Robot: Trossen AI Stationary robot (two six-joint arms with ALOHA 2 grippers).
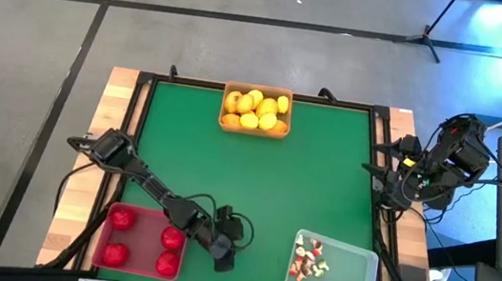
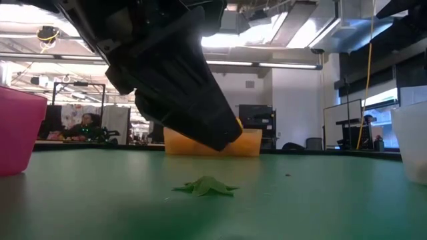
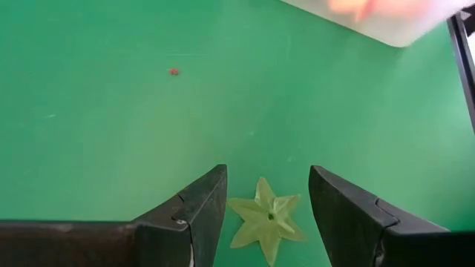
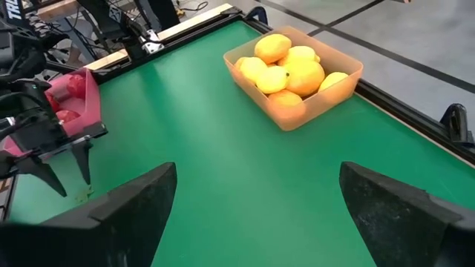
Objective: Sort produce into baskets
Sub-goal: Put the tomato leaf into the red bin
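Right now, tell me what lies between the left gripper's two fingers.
A small pale-green star-shaped leaf lies flat on the green mat, between the left gripper's open fingers, untouched. The left wrist view shows it.

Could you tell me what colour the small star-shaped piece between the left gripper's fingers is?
Pale yellow-green star-shaped piece, clearest in the left wrist view.

We see a green table mat (image 1: 256, 175) edged by a black border (image 1: 123, 86), a small pale-green star-shaped leaf cap (image 3: 266, 219) lying flat on it, a tiny red speck (image 3: 174, 72) well apart, and a grey floor (image 1: 247, 15) beyond
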